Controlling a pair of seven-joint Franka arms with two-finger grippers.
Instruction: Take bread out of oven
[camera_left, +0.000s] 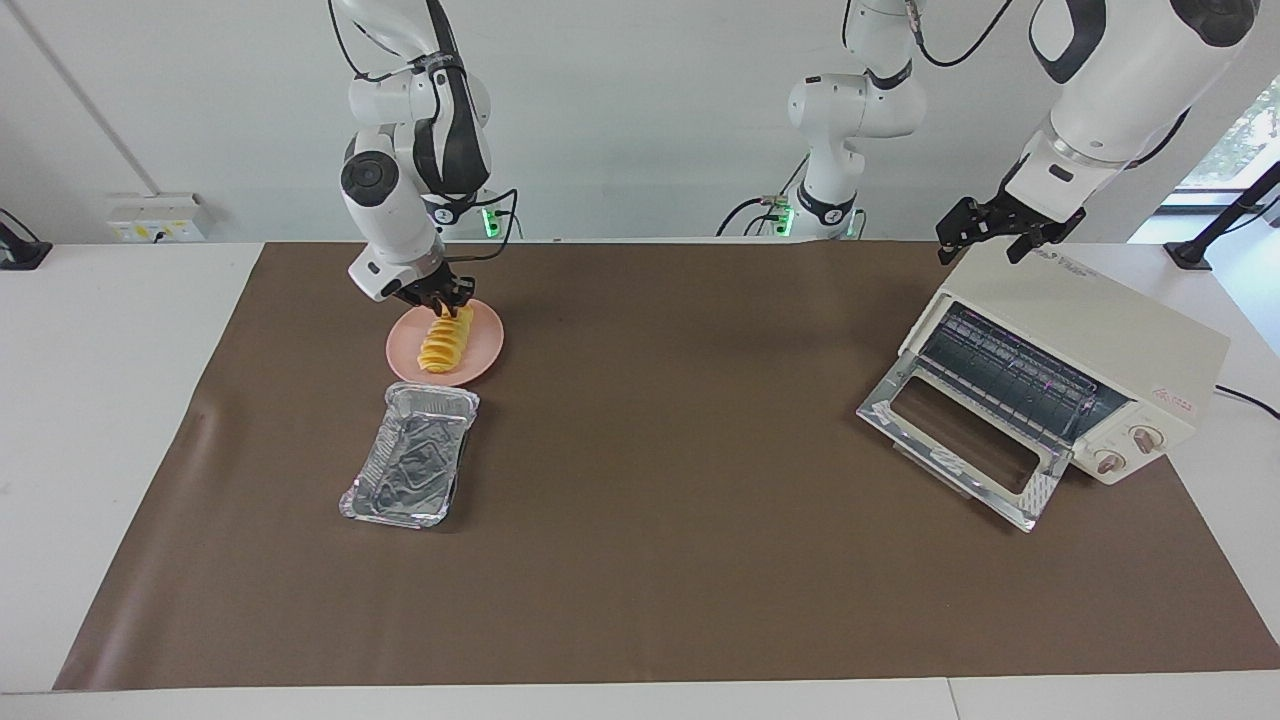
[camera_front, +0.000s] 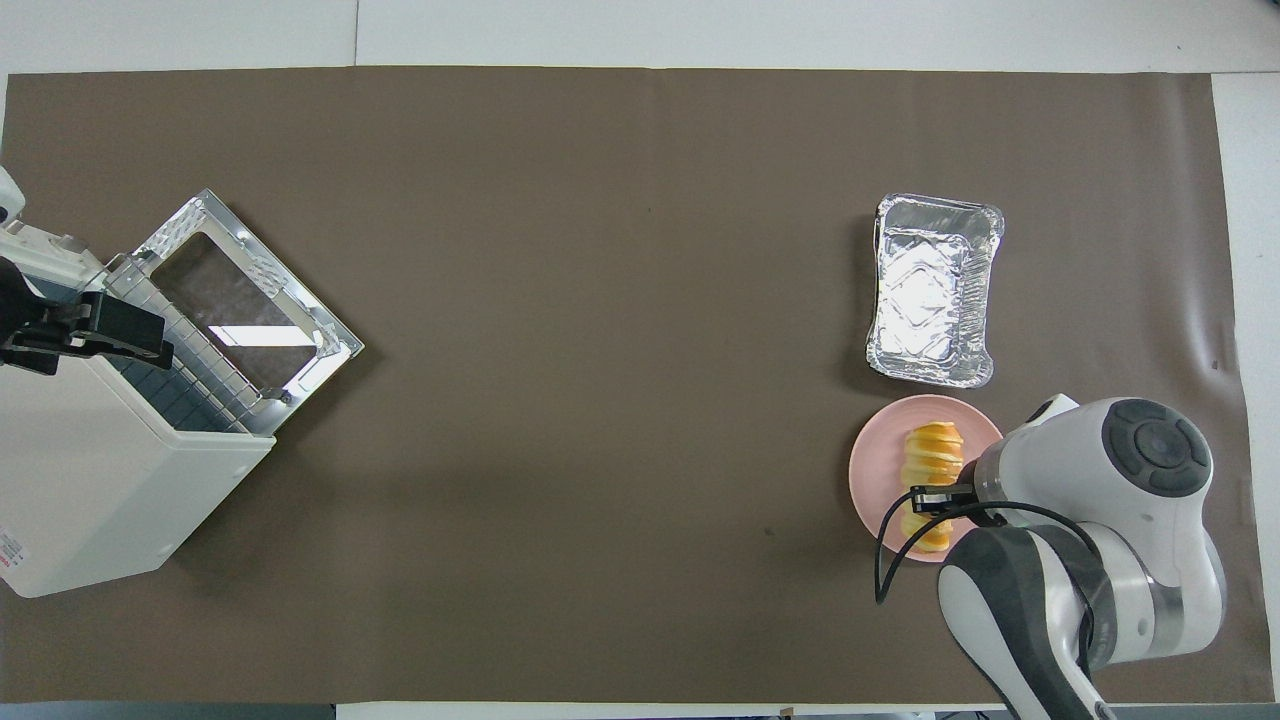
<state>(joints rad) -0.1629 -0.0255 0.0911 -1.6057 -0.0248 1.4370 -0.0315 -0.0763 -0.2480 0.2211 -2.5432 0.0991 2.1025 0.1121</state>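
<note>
the bread (camera_left: 446, 340) lies on the pink plate (camera_left: 482, 352) near the bench (camera_left: 640, 560) edge closest to the robots, toward the right arm's end, with its length running from the robots' side outward. the right end effector (camera_left: 437, 297) sits low over the end of the bread nearest the robots, right at the loaf; whether its fingers grip the bread or stand just off it cannot be told. in the overhead view the right arm's wrist covers part of the plate's rim (camera_front: 868, 450) and the near end of the loaf (camera_front: 931, 470). just beside the plate, farther from the robots, rests a crinkled foil tray (camera_left: 411, 455). at the left arm's end of the bench stands the oven (camera_left: 1080, 350), turned at an angle, its glass door (camera_left: 960, 437) dropped flat open and the wire rack (camera_left: 1000, 375) showing inside. the left end effector (camera_left: 985, 235) hangs over the oven's top corner nearest the robots, fingers spread wide and holding nothing, as this arm waits.
</note>
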